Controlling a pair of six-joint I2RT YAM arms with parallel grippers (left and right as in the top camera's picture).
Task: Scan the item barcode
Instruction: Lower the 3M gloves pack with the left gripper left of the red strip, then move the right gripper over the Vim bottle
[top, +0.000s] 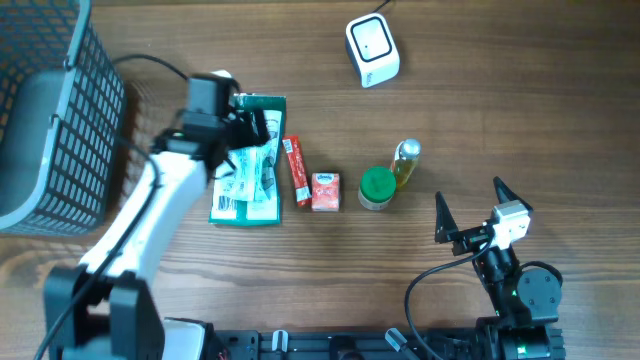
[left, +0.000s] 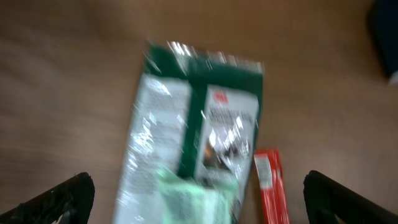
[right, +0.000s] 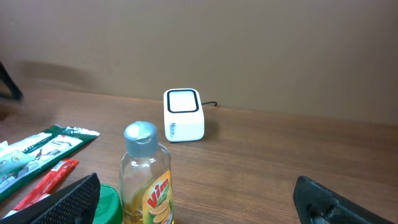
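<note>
Over the green packet (top: 255, 198), left tool (left: 199, 198) gapes; right tool (top: 468, 190) spread, well apart.

On the tabletop (top: 500, 110) a row runs left to right: packet (top: 250, 165), stick pack (top: 296, 170) just beside it, small carton (top: 325, 191), tub (top: 377, 187), with a bottle (top: 405, 163) touching the tub's far right side. The scanner (top: 372, 50) stands well behind the row; a basket (top: 50, 120) sits far left
</note>
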